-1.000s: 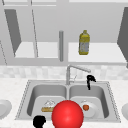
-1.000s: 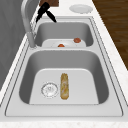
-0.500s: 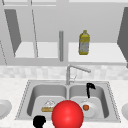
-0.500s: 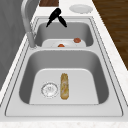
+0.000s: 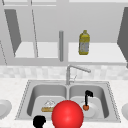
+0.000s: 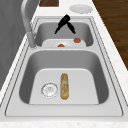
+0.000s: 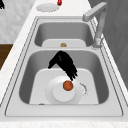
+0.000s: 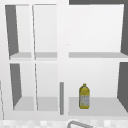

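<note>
At the right of the front frame, the right hand (image 5: 88, 95) is reaching down with straight, open fingers (image 7: 72, 72) toward the small orange ball (image 7: 67, 85) lying on the white plate (image 7: 56, 96) just below the fingertips, a grasp seemingly calling for lowering and curling, while the left hand (image 5: 39, 121) is hovering at lower left, fingers unclear.

No legible text; bottle (image 8: 84, 96) label unreadable
</note>
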Robot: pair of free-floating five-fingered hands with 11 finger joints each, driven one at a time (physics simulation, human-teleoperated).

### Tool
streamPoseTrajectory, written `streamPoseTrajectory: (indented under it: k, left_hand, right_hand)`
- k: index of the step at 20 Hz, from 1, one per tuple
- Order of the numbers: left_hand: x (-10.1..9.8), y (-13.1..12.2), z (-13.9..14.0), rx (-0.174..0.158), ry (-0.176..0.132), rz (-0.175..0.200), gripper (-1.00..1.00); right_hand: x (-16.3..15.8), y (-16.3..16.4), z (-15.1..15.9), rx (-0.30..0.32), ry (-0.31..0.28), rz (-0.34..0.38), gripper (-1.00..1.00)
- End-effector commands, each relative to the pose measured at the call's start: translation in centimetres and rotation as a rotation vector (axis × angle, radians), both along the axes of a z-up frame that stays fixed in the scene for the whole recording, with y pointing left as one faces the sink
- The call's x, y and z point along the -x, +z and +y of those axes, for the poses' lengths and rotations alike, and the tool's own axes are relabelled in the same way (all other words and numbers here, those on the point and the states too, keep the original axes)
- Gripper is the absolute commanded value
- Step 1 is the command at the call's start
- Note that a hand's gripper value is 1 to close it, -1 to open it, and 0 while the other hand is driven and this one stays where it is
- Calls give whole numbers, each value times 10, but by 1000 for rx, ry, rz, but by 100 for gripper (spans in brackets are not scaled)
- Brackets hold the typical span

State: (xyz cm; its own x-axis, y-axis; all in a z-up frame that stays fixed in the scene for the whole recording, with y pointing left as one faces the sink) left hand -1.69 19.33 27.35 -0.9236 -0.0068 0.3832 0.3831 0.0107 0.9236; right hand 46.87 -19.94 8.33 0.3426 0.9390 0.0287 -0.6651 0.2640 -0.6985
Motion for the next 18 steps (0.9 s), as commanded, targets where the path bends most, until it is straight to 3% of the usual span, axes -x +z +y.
streamPoseTrajectory:
  k: [1,18]
  left_hand:
    - [0,0,0,0,0,0,0]
    - [0,0,0,0,0,0,0]
  right_hand:
    - [21,-14,7,-79,0,-6,-100]
    - [45,-42,21,-60,29,38,-100]
